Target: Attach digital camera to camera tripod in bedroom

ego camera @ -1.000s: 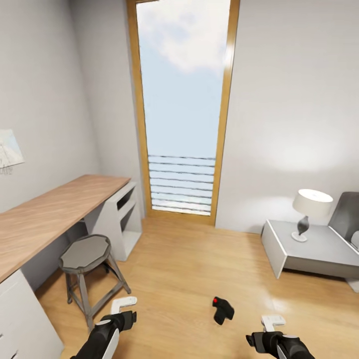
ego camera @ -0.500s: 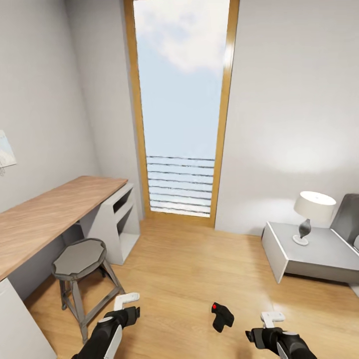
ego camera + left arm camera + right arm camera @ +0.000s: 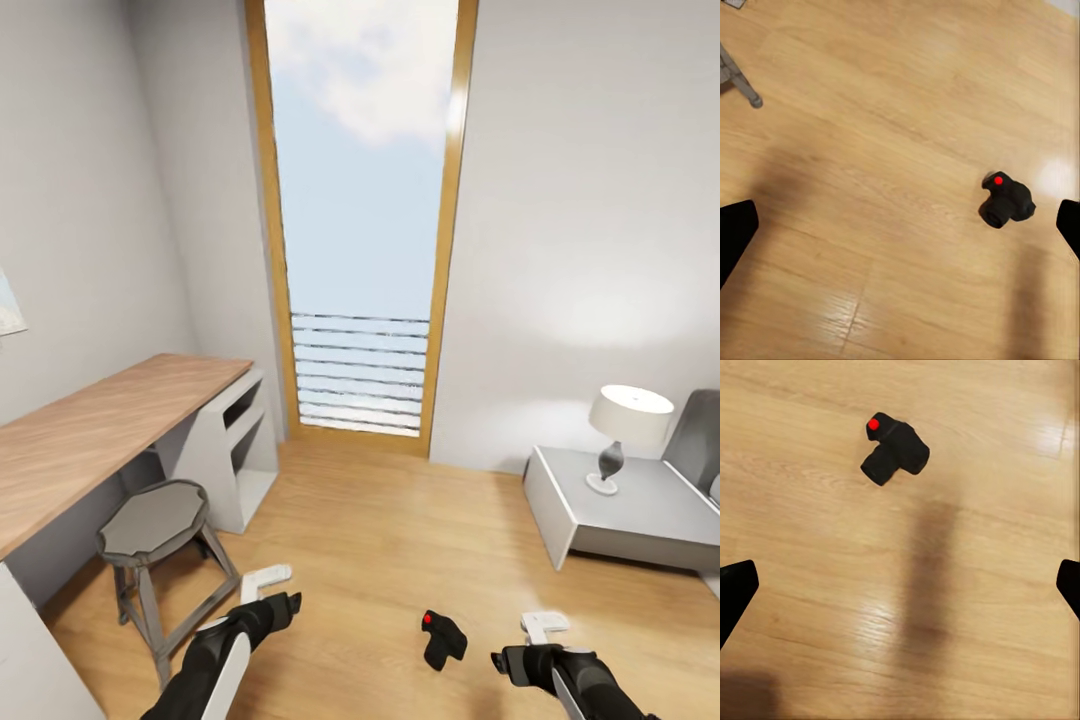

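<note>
The digital camera point(image 3: 443, 638), small, black and with a red button on top, lies on the light wood floor between my two arms. It also appears in the left wrist view point(image 3: 1006, 201) and the right wrist view point(image 3: 895, 448). My left gripper point(image 3: 272, 592) hovers over the floor to the camera's left, open, its fingertips point(image 3: 735, 234) wide apart and holding nothing. To the camera's right is my right gripper point(image 3: 530, 642), also open and empty, with its fingertips point(image 3: 735, 591) at the picture's edges. The camera tripod is out of view.
A long wooden desk point(image 3: 100, 430) runs along the left wall, with a grey stool point(image 3: 155, 520) in front of it. Straight ahead is a tall wood-framed window point(image 3: 365, 200). At the right a low grey nightstand point(image 3: 560, 500) carries a white lamp point(image 3: 625, 425).
The whole head view has shifted slightly, but the digital camera has not moved. My left gripper has reached a little farther forward and toward the digital camera. The right gripper holds about the same place.
</note>
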You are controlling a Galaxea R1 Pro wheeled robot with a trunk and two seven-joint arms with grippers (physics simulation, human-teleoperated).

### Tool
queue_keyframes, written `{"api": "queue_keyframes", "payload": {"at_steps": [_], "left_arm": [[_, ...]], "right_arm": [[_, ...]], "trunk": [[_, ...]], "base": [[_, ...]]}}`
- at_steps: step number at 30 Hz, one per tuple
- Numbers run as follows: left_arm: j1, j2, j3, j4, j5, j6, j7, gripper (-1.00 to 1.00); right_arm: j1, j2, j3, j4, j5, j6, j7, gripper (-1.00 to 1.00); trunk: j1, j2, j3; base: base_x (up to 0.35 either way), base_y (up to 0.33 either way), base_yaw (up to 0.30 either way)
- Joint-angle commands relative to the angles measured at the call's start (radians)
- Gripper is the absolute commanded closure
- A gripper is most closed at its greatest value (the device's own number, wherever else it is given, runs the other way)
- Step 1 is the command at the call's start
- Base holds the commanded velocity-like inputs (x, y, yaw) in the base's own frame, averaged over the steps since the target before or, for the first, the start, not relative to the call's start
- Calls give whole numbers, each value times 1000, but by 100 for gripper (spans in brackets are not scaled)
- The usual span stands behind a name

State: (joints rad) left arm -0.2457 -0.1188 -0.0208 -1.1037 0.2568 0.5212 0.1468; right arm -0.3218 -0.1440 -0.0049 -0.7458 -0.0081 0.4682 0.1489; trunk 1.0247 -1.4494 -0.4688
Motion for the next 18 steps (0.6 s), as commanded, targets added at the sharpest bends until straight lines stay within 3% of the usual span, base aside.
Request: {"api": "queue_keyframes", "payload": {"at_steps": [1, 18], "left_arm": [[3, 3, -3, -10, 18, 5, 12, -100], [8, 7, -4, -18, 22, 5, 24, -100]], "right_arm": [[0, 0, -1, -16, 0, 29, 3, -100], [0, 0, -1, -30, 0, 53, 3, -100]], "trunk": [[0, -1, -1], [0, -1, -1]], "base": [[205, -209, 0], [270, -214, 0]]}}
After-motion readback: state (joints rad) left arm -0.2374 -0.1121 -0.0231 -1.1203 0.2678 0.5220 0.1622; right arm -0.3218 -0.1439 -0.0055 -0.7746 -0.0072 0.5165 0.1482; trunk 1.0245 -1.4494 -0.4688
